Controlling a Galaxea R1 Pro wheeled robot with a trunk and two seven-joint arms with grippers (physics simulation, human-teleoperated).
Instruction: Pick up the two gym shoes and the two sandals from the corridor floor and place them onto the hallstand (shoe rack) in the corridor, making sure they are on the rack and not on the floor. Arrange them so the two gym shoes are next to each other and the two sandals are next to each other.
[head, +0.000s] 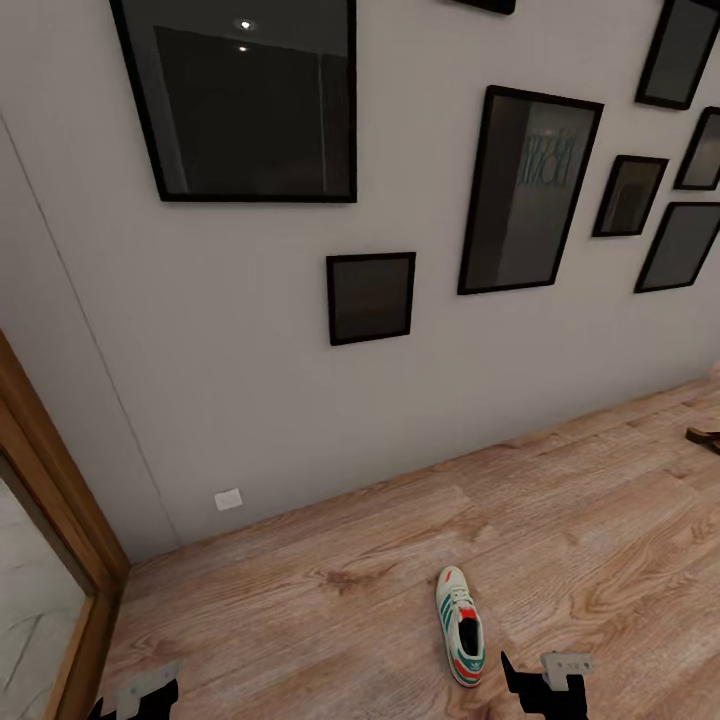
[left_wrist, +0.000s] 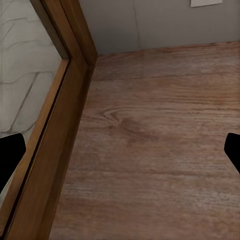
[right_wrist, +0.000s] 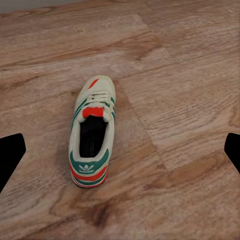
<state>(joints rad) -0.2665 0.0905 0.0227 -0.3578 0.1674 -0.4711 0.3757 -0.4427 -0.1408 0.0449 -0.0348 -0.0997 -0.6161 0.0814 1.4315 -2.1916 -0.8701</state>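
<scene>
One gym shoe lies on the corridor floor, white with green stripes and red-orange accents, toe toward the wall. My right gripper hangs open just right of its heel. In the right wrist view the gym shoe lies ahead of the right gripper, whose fingertips stand wide apart with nothing between them. A brown sandal is cut off by the right edge of the head view. My left gripper is open over bare floor. The hallstand is out of view.
A grey wall with several black-framed pictures stands ahead, with a white wall plate low down. A wooden frame with a pale panel borders the left; the same frame runs close by the left gripper.
</scene>
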